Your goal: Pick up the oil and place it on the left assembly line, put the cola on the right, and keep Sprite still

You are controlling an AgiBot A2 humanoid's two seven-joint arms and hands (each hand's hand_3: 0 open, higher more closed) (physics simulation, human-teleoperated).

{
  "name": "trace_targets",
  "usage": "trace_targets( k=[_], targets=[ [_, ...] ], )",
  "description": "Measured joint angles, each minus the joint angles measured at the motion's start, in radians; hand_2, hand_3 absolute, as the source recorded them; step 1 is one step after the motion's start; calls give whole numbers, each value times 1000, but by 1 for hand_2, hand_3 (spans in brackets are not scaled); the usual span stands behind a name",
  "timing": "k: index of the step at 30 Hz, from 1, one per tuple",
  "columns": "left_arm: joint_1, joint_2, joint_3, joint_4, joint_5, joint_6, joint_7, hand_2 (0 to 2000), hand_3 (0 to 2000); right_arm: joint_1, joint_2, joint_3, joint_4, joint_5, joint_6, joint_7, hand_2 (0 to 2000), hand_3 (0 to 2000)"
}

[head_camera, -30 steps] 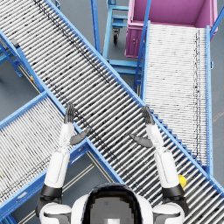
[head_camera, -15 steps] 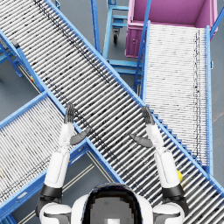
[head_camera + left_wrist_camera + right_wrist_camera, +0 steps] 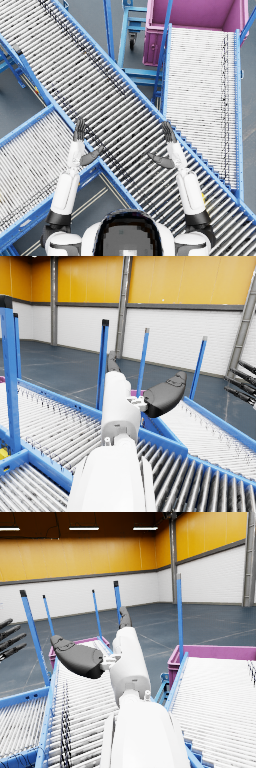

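Nearest us, our left hand (image 3: 80, 146) and right hand (image 3: 168, 149) hover over the middle conveyor (image 3: 120, 105). Each is near one of its blue edges, with fingers spread and holding nothing. The left assembly line (image 3: 30, 160) lies beside the left hand, and the right assembly line (image 3: 200, 90) runs beyond the right hand. A pink bin (image 3: 200, 15) stands at the right line's far end. We cannot tell where the oil, cola and Sprite are.

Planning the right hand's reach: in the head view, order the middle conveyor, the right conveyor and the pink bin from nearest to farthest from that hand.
1. Middle conveyor, directly under the right hand.
2. Right conveyor, just to the hand's right.
3. Pink bin, at the right conveyor's far end.
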Motion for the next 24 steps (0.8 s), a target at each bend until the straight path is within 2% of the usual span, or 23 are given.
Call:
trace_targets(
  k=[3, 5, 8, 17, 18, 24],
  targets=[
    [0, 0, 0, 0, 0, 0, 0, 0, 0, 0, 0, 0, 0, 0, 0, 0, 0, 0],
    [4, 9, 6, 13, 0, -49, -49, 0, 0, 5, -9, 17, -12, 0, -48, 49, 0, 0],
    [22, 28, -20, -8, 0, -82, -82, 0, 0, 22, -30, 7, 13, 0, -81, 82, 0, 0],
    [96, 75, -136, -90, 0, -100, -100, 0, 0, 84, -82, -91, 88, 0, -99, 100, 0, 0],
    [104, 79, -150, -93, 44, -100, -100, 0, 0, 91, -86, -103, 93, 0, -99, 100, 0, 0],
    [131, 91, -219, -105, 298, -101, -101, 0, 0, 119, -103, -169, 105, 254, -100, 101, 0, 0]
  ],
)
